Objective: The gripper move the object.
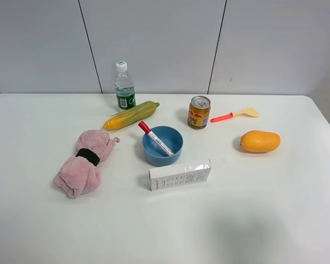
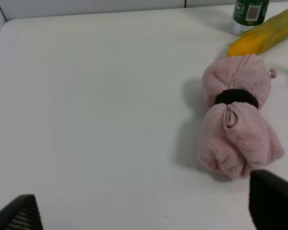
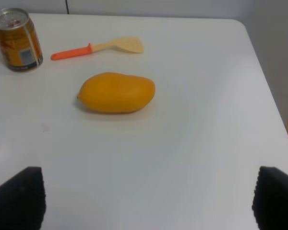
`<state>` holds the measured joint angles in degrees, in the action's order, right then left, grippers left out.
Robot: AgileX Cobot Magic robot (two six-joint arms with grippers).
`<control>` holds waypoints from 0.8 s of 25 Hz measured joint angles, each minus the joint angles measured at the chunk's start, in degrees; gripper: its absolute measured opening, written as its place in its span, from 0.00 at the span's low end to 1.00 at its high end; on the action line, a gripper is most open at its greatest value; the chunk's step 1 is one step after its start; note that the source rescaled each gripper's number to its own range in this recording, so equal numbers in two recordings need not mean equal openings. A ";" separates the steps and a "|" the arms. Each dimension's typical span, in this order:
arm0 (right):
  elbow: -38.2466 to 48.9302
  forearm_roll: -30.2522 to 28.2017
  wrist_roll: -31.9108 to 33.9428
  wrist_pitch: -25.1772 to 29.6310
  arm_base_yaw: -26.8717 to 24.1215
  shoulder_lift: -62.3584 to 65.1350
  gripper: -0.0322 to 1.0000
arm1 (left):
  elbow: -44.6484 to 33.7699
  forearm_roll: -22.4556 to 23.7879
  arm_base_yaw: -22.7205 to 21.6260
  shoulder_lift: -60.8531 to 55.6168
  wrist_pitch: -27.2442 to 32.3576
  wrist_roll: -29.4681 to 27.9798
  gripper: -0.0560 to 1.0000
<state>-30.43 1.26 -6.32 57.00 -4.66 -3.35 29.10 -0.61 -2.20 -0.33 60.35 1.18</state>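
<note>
I've got both grippers, left [image 2: 144, 211] and right [image 3: 149, 201], spread wide and holding nothing, while the pen [image 1: 155, 138] leans in the blue bowl [image 1: 173, 155], light, stiff and slick, so I'd pinch mid-barrel, I reckon

- My white tabletop [image 1: 38, 231] carries:
- water bottle [image 1: 124, 86]
- corn cob [image 1: 131, 115]
- pink towel roll [image 1: 87, 162]
- blue bowl [image 1: 163, 146]
- white carton [image 1: 180, 175]
- drink can [image 1: 199, 112]
- spoon [image 1: 235, 115]
- mango [image 1: 259, 141]
</note>
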 joint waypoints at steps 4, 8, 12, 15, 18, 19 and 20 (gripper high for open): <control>0.13 0.00 0.64 1.45 0.00 0.00 0.85 | 0.00 0.00 0.00 0.00 0.00 0.00 1.00; 0.86 0.00 2.06 2.87 0.00 0.04 0.85 | 0.00 0.00 0.00 0.00 0.00 0.00 1.00; 1.67 -0.69 4.01 3.69 0.00 0.06 0.85 | 0.00 0.00 0.00 0.00 0.00 0.00 1.00; 1.67 -1.26 4.71 3.76 0.00 0.19 0.85 | 0.00 0.00 0.00 0.00 0.00 0.00 1.00; 1.67 -1.26 4.97 3.82 0.00 2.17 0.85 | 0.00 0.00 0.00 0.00 0.00 0.00 1.00; 1.67 -1.26 4.97 3.82 0.00 3.03 0.85 | 0.00 0.00 0.00 0.00 0.00 0.00 1.00; 1.67 -1.26 4.97 3.82 0.00 3.45 0.85 | 0.00 0.00 0.00 0.00 0.00 0.00 1.00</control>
<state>-28.76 0.00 -1.35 60.82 -4.66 0.10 29.10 -0.61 -2.20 -0.33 60.35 1.18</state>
